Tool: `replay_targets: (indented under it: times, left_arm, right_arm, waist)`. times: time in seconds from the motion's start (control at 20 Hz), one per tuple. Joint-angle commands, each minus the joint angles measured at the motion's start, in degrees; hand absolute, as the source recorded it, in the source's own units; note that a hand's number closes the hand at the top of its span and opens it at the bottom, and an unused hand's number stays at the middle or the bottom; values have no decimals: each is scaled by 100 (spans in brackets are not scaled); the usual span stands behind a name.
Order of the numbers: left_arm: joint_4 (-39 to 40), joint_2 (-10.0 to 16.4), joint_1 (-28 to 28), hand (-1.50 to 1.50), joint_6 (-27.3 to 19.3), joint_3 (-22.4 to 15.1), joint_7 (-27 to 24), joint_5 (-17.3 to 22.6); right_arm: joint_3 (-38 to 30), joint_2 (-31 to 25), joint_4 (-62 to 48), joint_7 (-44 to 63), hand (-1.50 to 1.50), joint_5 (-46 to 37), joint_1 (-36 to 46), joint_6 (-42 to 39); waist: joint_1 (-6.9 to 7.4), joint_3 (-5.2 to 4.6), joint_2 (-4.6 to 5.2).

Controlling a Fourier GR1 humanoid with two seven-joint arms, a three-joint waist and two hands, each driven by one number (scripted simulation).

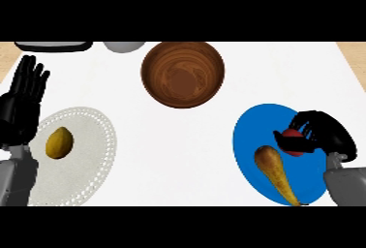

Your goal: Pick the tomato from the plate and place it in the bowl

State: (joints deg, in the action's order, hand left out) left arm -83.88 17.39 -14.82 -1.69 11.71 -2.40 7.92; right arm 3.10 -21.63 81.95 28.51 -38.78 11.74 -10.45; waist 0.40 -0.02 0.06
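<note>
Right robot hand (323, 131) curled round red tomato (294, 150), fingers hiding most of it. Tomato on blue plate (253, 121), right side of tabletop (178, 155). Wooden bowl (183, 72) well apart, far centre. Left robot hand (20, 104) open, resting at left edge.

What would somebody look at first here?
Most likely the bright blue plate at the right, where the black right hand curls round the red tomato beside a long tan squash. Next comes the dark wooden bowl at top centre. At the left, a yellow fruit lies on a white plate, with the left hand resting open beside it.
</note>
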Motion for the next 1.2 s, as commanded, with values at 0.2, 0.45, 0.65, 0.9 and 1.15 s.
replay_targets:
  times: [0.2, 0.45, 0.65, 0.9, 1.15]
  left_arm:
    - [-83, -93, -324, 0, 81, -155, 69, 71]
    - [-178, -145, -302, 0, 116, -253, 104, 64]
    - [13, -196, -401, 0, 84, -292, 63, 5]
    - [-64, -24, -361, 0, 179, -167, 223, 100]
    - [-31, -54, -400, 0, 8, -177, 258, -42]
  right_arm:
    - [144, -2012, -1079, -2641, 150, -48, 1054, -1229]
    - [-70, -2754, -2197, -4261, 150, -192, 1628, -909]
    - [-293, -2787, -3068, -4975, 150, -322, 2349, -252]
    - [-581, -2900, -4006, -6334, 150, 37, 3033, -396]
    - [-789, -2958, -4470, -7173, 150, 230, 3947, -613]
  waist:
    - [506, 49, 235]
    - [582, 53, 210]
    - [548, 42, 221]
    - [467, 31, 143]
    - [324, 17, 95]
